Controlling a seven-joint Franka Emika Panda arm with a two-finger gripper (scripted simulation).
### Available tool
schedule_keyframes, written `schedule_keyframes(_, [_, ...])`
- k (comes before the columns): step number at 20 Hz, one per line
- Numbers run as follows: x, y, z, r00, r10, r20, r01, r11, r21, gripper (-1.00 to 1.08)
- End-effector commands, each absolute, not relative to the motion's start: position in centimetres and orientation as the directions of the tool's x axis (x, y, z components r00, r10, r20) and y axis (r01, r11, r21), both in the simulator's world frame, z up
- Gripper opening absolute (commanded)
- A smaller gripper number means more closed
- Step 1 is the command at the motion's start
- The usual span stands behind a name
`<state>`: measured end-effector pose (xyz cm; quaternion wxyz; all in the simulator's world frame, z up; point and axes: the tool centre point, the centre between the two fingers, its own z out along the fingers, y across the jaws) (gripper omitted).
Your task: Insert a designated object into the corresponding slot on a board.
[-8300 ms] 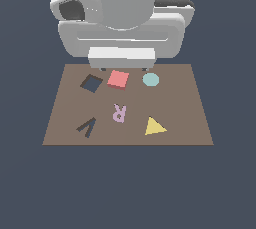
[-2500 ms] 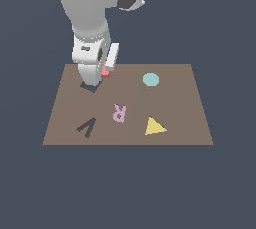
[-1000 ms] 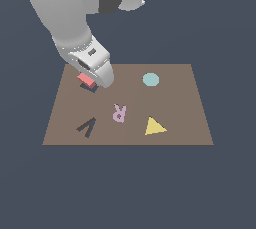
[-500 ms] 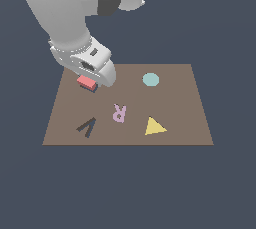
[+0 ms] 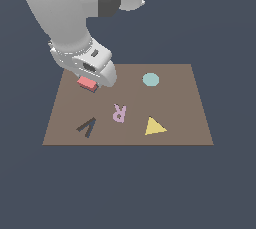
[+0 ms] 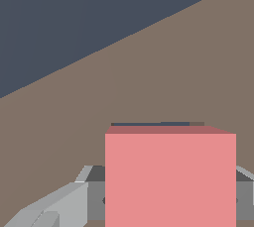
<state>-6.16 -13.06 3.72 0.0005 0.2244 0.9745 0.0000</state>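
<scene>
Block (image 5: pixel 87 82) between tool (image 5: pixel 93 84) fingers

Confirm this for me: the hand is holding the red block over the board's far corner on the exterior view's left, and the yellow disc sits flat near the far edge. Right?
Not quite: the disc is teal, not yellow, as the exterior view shows; the yellow piece is a triangle. The rest stands: the hand holds the red block over the board's far corner on the exterior view's left.
</scene>
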Motion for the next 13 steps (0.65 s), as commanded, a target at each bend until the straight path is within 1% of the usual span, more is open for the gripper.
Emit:
schedule_keyframes(1, [-6.15,-13.02,3.23,-0.901,0.435,-0.001,0.435,0.901,0.0,-1.0])
schedule_keyframes(3, [-6.15,-13.02,3.06,-0.901,0.434,-0.001,0.434,0.901,0.0,-1.0])
schedule_keyframes(4, [-6.15,-13.02,3.06,-0.901,0.434,-0.001,0.434,0.901,0.0,1.0])
schedule_keyframes(13, [-6.15,-13.02,3.06,-0.901,0.434,-0.001,0.434,0.901,0.0,1.0])
